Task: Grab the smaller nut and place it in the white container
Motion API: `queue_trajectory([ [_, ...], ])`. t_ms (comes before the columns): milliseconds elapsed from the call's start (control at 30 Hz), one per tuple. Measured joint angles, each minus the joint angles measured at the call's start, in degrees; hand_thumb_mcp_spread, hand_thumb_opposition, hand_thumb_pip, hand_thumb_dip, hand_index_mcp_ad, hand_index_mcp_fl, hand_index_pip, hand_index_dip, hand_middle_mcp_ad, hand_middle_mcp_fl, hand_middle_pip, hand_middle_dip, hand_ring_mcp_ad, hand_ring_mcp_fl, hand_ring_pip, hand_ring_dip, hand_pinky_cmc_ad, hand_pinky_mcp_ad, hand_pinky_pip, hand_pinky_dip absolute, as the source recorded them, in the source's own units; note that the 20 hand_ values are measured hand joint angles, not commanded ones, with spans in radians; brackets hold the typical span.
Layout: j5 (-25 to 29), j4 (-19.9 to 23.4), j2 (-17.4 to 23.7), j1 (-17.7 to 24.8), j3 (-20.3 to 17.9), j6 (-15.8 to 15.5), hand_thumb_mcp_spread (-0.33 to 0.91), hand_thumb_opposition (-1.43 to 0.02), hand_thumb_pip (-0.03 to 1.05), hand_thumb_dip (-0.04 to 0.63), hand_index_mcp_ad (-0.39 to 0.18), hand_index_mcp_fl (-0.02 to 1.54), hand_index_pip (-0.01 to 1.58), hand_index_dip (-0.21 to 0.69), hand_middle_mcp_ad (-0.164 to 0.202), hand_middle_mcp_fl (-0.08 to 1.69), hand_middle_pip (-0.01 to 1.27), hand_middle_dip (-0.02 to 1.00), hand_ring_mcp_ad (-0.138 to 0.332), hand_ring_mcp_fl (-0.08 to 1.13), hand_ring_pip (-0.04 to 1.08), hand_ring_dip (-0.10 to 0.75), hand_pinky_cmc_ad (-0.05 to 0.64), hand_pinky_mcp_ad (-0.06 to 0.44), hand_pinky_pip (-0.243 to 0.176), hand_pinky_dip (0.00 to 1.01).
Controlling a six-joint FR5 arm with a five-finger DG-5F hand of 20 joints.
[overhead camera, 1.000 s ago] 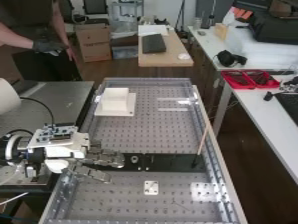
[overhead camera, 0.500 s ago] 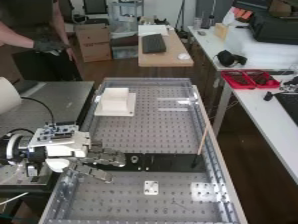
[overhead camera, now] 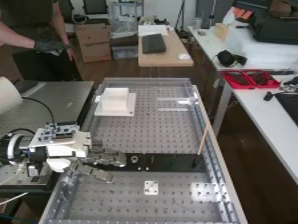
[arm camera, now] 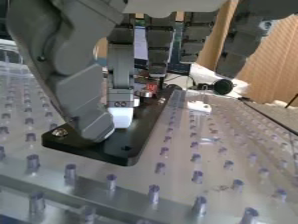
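Wide, straight fingers, pointing along black bar, white container upright beyond

The perforated surface carries a flat black bar. The white container sits beyond the bar; a small white plate lies on the bar's near side.

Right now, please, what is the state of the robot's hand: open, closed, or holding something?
The hand is open: fingers nearly straight, thumb apart, and no part seen held.
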Motion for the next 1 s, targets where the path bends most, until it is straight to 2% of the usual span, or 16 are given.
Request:
queue_trajectory([
  [400,-0.44,-1.16,0.14,0.01,0.46,-0.51,0.42,-0.90,0.73,0.232,-0.127,0.30,1.50,0.108,0.051,0.12,0.12,0.24,0.108,0.00,0.09,0.129,0.328,0.279,0.035,0.19],
  [567,-0.81,-1.32,0.50,0.03,0.55,-0.29,0.43,-0.94,0.68,0.222,-0.133,0.35,1.50,0.106,0.051,0.12,0.12,0.24,0.108,0.00,0.09,0.129,0.328,0.279,0.035,0.19],
  [633,-0.93,-1.42,0.69,0.06,0.61,-0.18,0.46,-0.97,0.66,0.220,-0.134,0.35,1.50,0.141,0.051,0.13,0.12,0.24,0.108,0.00,0.09,0.129,0.328,0.279,0.035,0.19],
  [700,-1.02,-1.55,1.00,0.13,0.70,-0.01,0.54,-1.01,0.66,0.220,-0.188,0.40,1.52,0.175,0.049,0.13,0.12,0.24,0.112,0.00,0.10,0.129,0.328,0.279,0.035,0.19],
  [800,-1.19,-1.96,1.43,0.21,0.84,0.05,0.54,-1.00,0.66,0.220,-0.211,0.41,1.54,0.173,0.051,0.13,0.12,0.24,0.110,0.00,0.09,0.129,0.328,0.279,0.035,0.19],
  [1000,-1.62,-3.38,2.86,0.45,1.15,-0.07,0.54,-1.02,0.66,0.220,-0.216,0.43,1.53,0.173,0.052,0.13,0.13,0.24,0.108,0.01,0.10,0.129,0.328,0.279,0.035,0.19],
])
